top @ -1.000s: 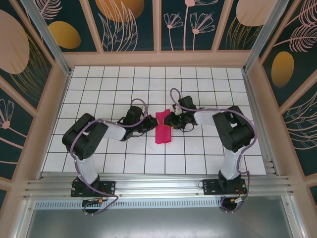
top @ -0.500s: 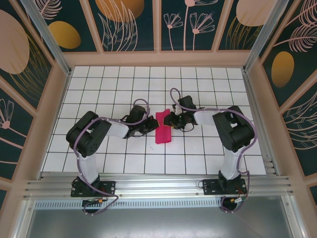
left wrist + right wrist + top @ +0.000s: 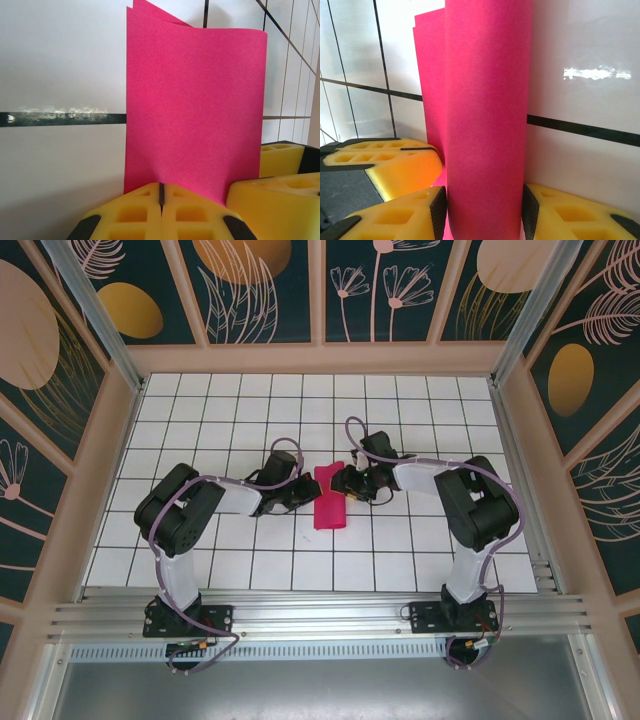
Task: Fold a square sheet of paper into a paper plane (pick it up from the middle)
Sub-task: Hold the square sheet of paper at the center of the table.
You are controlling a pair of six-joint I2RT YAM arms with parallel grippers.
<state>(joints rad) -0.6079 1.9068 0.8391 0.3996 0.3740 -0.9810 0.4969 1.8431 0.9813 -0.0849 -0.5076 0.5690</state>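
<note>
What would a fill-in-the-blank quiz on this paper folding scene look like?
The folded paper is coloured ___.
It lies ___ the left claw and the right claw.
The left claw's jaws are ___, with no gap.
The table has ___ tiles with dark lines.
Missing words: pink, between, shut, white.

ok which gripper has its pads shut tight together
The left gripper: its yellow pads meet along a thin seam, below the pink paper. The right gripper has its pads apart, with the paper standing between them.
</note>
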